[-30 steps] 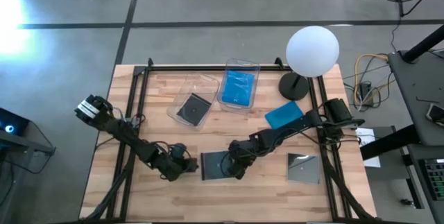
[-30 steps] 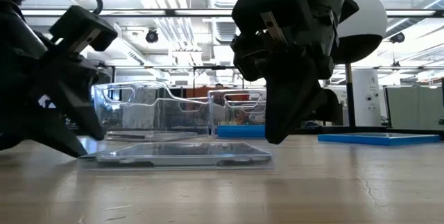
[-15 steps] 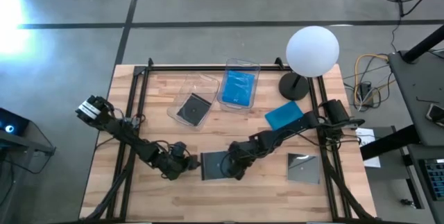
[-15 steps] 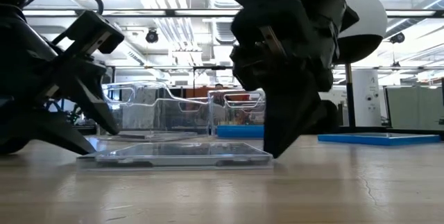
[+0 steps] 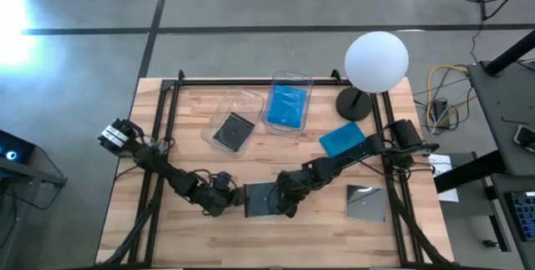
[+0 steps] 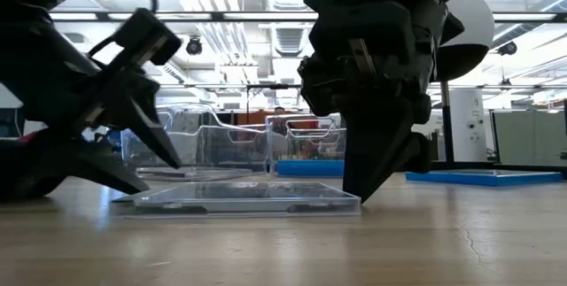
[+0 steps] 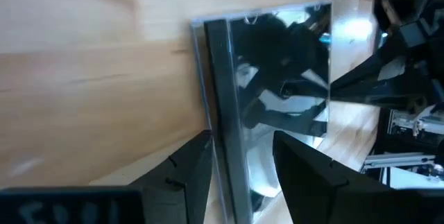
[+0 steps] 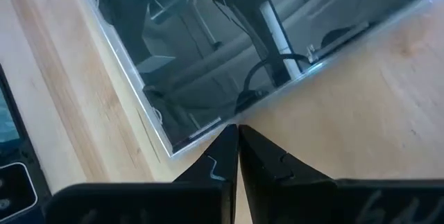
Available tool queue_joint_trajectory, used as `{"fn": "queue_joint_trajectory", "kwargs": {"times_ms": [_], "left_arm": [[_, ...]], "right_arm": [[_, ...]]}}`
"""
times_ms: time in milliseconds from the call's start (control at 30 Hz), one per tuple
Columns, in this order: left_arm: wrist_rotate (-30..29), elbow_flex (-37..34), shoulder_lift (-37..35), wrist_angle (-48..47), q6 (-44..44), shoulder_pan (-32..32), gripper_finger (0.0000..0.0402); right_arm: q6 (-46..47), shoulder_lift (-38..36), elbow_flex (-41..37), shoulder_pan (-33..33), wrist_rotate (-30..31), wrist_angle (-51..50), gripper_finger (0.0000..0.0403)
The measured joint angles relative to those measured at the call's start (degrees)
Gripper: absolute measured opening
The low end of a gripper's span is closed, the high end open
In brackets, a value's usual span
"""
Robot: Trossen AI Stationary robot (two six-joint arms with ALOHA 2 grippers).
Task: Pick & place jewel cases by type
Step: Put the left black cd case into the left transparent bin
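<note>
The left gripper (image 5: 227, 201) is positioned low at the left edge of a dark jewel case (image 5: 262, 200) lying flat on the table (image 5: 184, 235) — its fingers (image 7: 187, 175) are spread, one on either side of that edge. The right gripper (image 5: 287, 203) is set at the case's right edge, fingers (image 8: 225, 158) pressed together, tips against the rim. Further right, a blue jewel case (image 5: 342, 139) and another dark case (image 5: 366, 202) are seen lying flat.

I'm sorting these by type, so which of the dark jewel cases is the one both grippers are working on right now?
The dark jewel case at the table's front middle, between left gripper and right gripper. The binned dark case and right-edge dark case lie untouched.
</note>
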Motion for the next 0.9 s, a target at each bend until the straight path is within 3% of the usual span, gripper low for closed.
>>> {"fn": "queue_joint_trajectory", "kwargs": {"times_ms": [333, 600, 767, 900], "left_arm": [[-0.32, 0.54, 0.66, 2.68, 5.22, 0.52, 0.0136], [-1.14, 0.59, -0.26, 12.42, 12.1, -0.22, 0.0135], [1.84, 0.81, -0.28, 19.84, 18.27, -0.46, 0.0135], [4.1, 1.07, -0.26, 19.79, 20.2, -0.47, 0.0135]], "right_arm": [[0.33, -0.08, -1.23, 0.82, -1.47, 0.36, 0.0013], [-3.04, -0.17, -1.5, 1.27, -5.3, -5.97, 0.0013], [-4.45, -0.15, -1.67, 1.4, -6.22, -6.9, 0.0013], [-4.21, -0.15, -1.69, 1.4, -6.33, -6.85, 0.0013]]}}
